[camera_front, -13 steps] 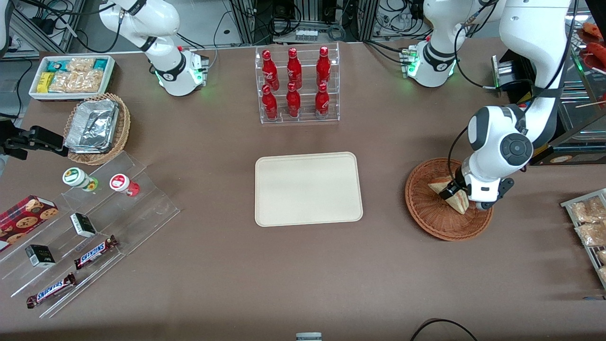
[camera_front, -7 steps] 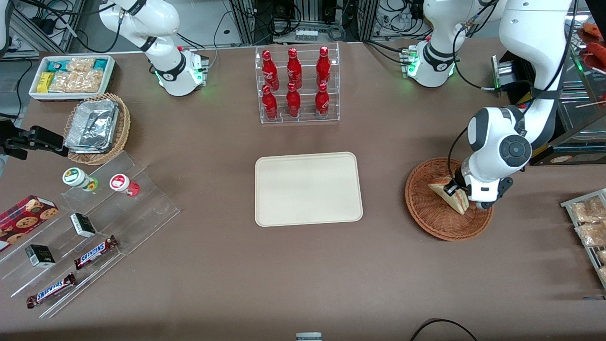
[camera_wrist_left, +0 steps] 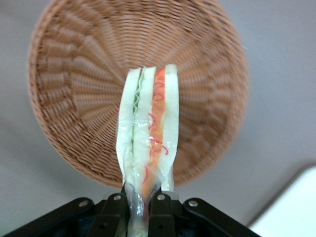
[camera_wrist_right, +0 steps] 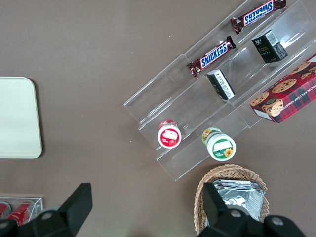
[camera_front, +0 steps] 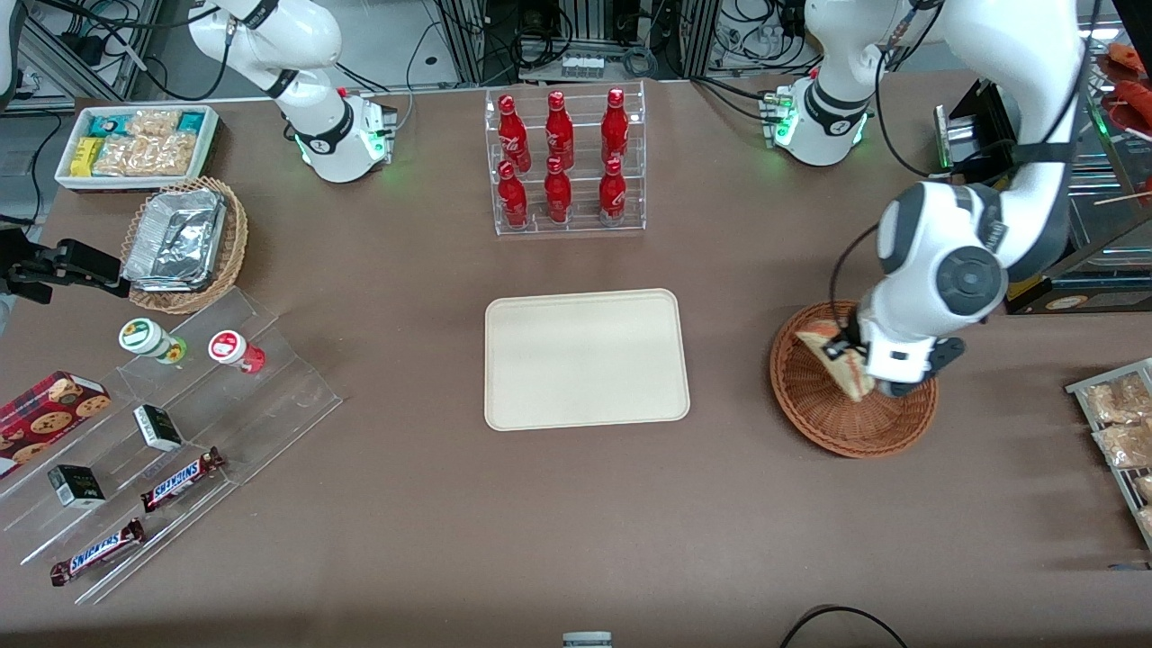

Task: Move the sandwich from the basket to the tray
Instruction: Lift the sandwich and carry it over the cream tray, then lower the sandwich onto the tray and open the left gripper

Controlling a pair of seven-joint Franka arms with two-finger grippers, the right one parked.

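A wrapped triangular sandwich (camera_front: 830, 354) with red and green filling hangs just above the round reddish-brown basket (camera_front: 837, 425). My gripper (camera_front: 847, 356) is shut on one end of it. In the left wrist view the sandwich (camera_wrist_left: 148, 128) sticks out from between the black fingers (camera_wrist_left: 160, 207), with the basket (camera_wrist_left: 74, 74) below it and nothing else inside. My gripper (camera_wrist_left: 141, 208) pinches the wrapped bread tightly. The cream tray (camera_front: 585, 358) lies flat and bare at the table's middle, toward the parked arm's end from the basket; a corner of the tray (camera_wrist_left: 291, 219) shows in the wrist view.
A clear rack of red bottles (camera_front: 565, 162) stands farther from the camera than the tray. A metal rack of snack packs (camera_front: 1120, 423) sits at the working arm's end. Toward the parked arm's end are an acrylic stand with snacks (camera_front: 171, 423), a foil-filled wicker basket (camera_front: 184, 243) and a white bin (camera_front: 135, 144).
My gripper has risen with the sandwich and shifted slightly toward the tray. The sandwich, which lay in the basket, now hangs above it.
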